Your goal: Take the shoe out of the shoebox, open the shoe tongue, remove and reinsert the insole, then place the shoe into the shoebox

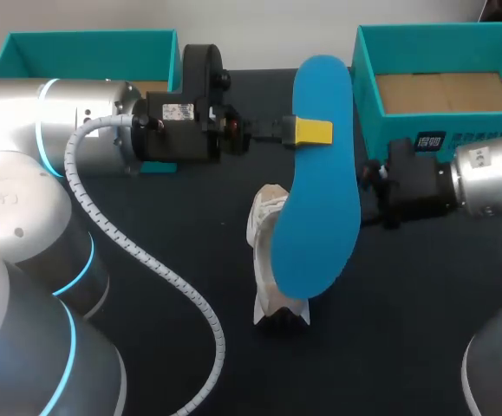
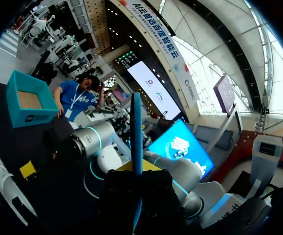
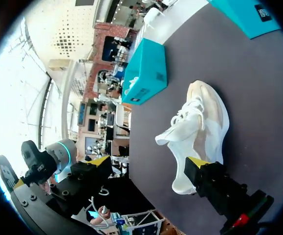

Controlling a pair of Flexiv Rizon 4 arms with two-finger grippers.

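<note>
Left gripper [image 1: 307, 132] clamps the blue insole [image 1: 320, 191], which hangs far-to-near above the parallel white shoe [image 1: 266, 227]; right gripper [image 3: 148, 164], fingers spread, sits just right of the shoe.

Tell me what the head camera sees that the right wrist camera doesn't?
Only the head view shows the blue insole, pinched by the left gripper and held above the table. Only the right wrist view shows the yellow tips of the right gripper, spread open. Both show the white shoe on the dark table and a teal shoebox.
</note>
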